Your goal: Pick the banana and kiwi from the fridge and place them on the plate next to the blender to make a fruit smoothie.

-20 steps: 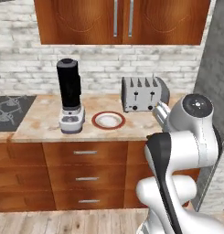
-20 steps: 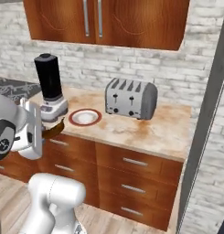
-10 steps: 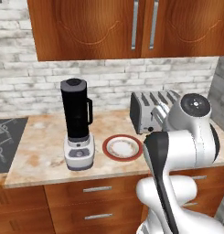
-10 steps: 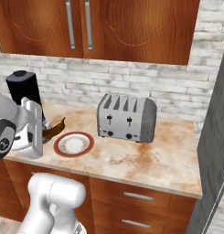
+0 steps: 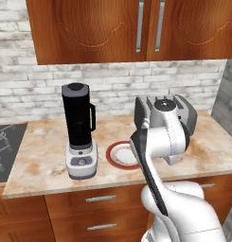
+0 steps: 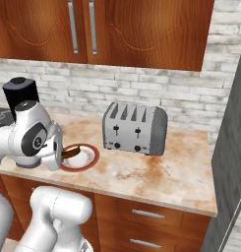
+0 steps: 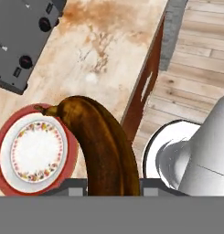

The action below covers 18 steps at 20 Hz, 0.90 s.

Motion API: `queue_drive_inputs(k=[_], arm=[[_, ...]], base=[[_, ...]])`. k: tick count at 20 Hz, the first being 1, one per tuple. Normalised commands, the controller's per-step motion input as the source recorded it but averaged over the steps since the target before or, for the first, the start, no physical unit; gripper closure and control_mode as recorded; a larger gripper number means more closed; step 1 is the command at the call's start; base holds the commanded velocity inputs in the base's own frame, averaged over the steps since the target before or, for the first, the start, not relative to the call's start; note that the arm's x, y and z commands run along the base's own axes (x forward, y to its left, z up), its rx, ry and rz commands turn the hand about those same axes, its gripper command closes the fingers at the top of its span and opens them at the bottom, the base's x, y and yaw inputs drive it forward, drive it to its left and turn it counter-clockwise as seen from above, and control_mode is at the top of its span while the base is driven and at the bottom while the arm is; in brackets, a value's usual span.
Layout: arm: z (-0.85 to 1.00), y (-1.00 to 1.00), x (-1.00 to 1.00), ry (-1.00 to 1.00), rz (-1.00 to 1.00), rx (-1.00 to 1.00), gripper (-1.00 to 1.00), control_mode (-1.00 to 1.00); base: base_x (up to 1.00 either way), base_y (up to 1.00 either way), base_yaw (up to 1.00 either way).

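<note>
While the gripper (image 7: 109,189) gripped the curved dark-brown banana (image 7: 102,146), the red-rimmed white plate (image 7: 35,151) lay at nine o'clock in the hand view, right of the black-jarred blender (image 5: 79,130). Best move: shift leftward, lower, then release. The arm was folded, hand pointing down at the counter edge.

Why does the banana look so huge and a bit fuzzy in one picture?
In the hand view the banana sits right against the camera, so it looks giant and soft-edged beside the plate; in the right base view it is a small brown sliver.
</note>
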Motion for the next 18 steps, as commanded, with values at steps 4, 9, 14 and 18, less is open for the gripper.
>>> queue_drive_inputs(k=[4, 9, 14, 18], arm=[[-0.94, 0.09, 0.79, 0.20, 0.11, 0.00, 1.00, -1.00], [-0.46, 0.05, 0.82, 0.13, 0.08, 0.00, 1.00, -1.00], [-0.22, 0.25, 0.74, 0.04, 0.00, 0.00, 1.00, -1.00], [-0.47, 0.13, 0.71, 0.00, 0.07, 0.00, 1.00, -1.00]], base=[[0.00, 0.00, 0.00], [0.00, 0.00, 0.00], [0.00, 0.00, 0.00], [0.00, 0.00, 0.00]])
